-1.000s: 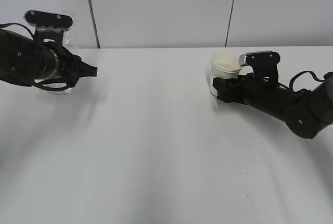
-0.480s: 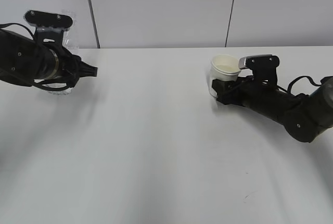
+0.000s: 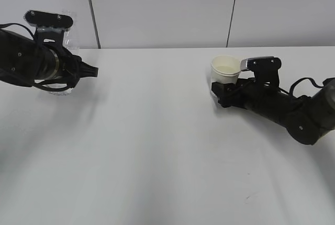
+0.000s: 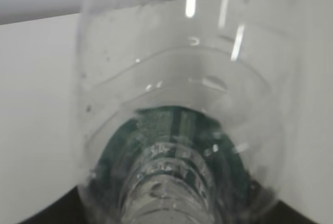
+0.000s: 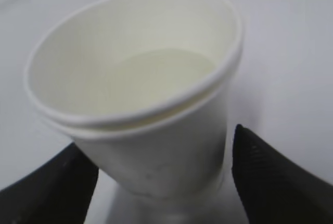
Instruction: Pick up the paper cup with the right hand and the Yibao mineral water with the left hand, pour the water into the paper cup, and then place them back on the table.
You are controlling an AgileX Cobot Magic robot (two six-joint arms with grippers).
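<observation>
The paper cup [image 3: 225,71] sits between my right gripper's [image 3: 222,90] black fingers [image 5: 270,172] low at the table [image 3: 157,146], right of centre. In the right wrist view the cup [image 5: 156,130] leans and holds clear water [image 5: 161,73]. The left finger touches its lower wall. A thin light strip shows by the right finger. My left gripper [image 3: 78,70] at the far left is shut on the clear Yibao bottle [image 3: 72,31]. In the left wrist view the bottle [image 4: 182,94] fills the frame, neck and green label nearest. No water shows in the bottle.
A small dark scuff mark [image 3: 250,198] lies on the white tabletop at the front right. A grey panelled wall [image 3: 162,10] stands behind the table's far edge. Both arms stretch low over the table from either side.
My right arm has barely moved, and neither has the cup. The left arm and bottle have not moved.
</observation>
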